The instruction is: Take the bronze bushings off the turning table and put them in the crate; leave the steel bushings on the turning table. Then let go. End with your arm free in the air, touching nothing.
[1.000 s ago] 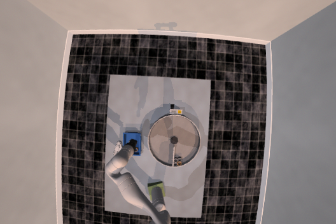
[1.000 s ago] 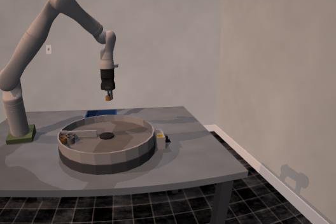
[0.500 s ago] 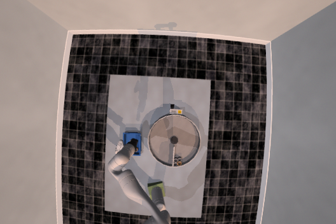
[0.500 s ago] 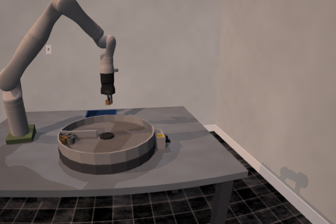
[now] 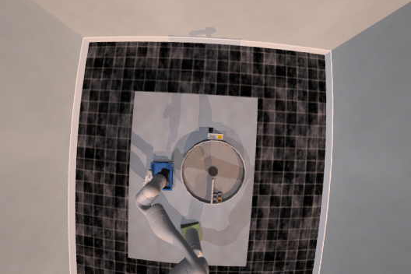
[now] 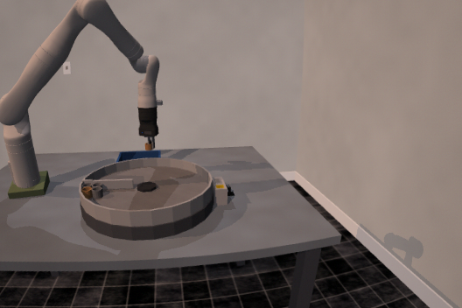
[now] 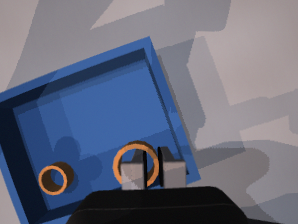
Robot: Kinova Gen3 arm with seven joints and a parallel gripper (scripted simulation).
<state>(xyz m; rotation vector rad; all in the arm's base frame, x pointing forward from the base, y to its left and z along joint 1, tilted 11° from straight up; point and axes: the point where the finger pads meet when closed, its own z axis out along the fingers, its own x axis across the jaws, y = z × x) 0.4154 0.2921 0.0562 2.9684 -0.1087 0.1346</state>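
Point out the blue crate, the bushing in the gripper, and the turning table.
Blue crate [image 5: 169,189] [image 6: 158,152] [image 7: 174,117]: top, exterior, wrist; rim.
Held bronze bushing [image 6: 148,147] [image 7: 116,162]: exterior, side; wrist, ring.
Turning table [image 5: 230,160] [image 6: 184,186]: top, exterior; disc surface.
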